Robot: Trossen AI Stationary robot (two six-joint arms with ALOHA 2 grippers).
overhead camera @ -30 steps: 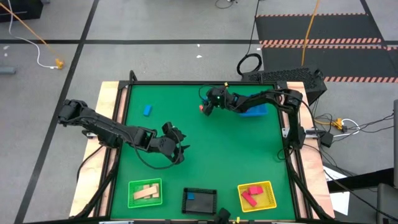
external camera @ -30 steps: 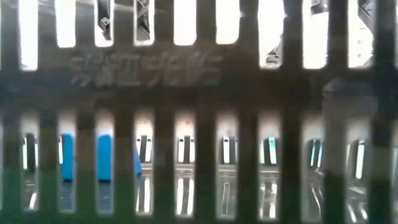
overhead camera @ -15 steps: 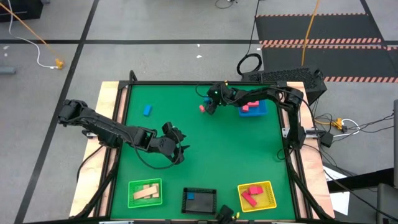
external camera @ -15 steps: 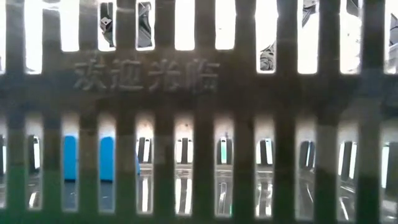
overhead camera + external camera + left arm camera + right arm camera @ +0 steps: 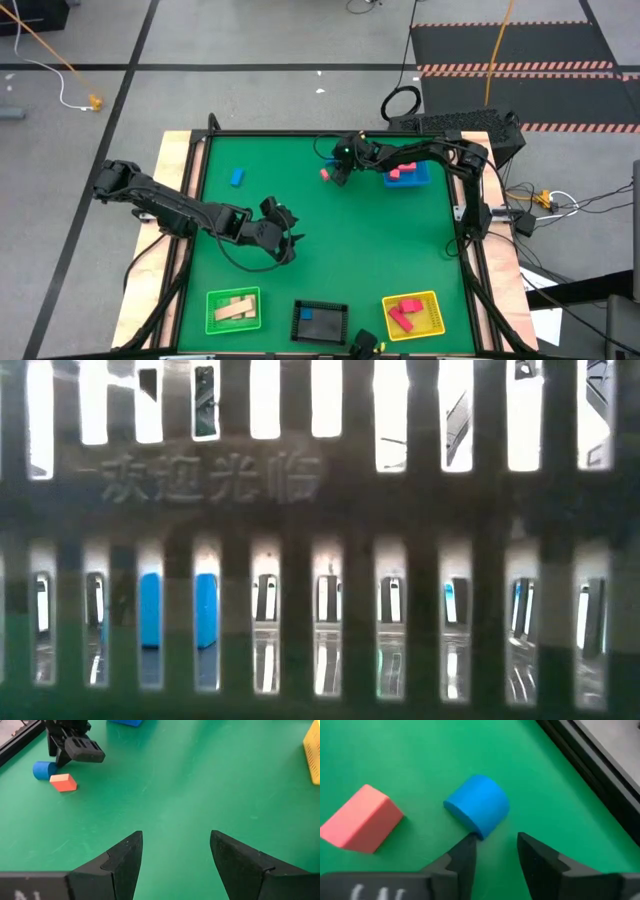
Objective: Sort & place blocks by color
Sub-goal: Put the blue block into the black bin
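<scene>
Two loose blocks lie by the right gripper (image 5: 338, 176) near the table's far edge: a pink block (image 5: 361, 818) and, just beside it, a rounded blue block (image 5: 477, 805). In the right wrist view the fingers stand a little apart with nothing between them, one fingertip (image 5: 469, 843) at the blue block's edge, so this looks like the approach to a pick, not yet a grasp. Next the gripper should, I judge, centre on one block, spread enough to straddle it, descend and close without nudging its neighbour. Another blue block (image 5: 237, 177) sits well apart toward the far left. The left gripper (image 5: 172, 854) waits mid-table, fingers spread and empty. Already sorted: tan blocks in the green tray (image 5: 211, 300), a blue one in the black tray (image 5: 322, 330), pink ones in the yellow tray (image 5: 434, 302); more pink ones rest on the blue tray (image 5: 418, 180).
</scene>
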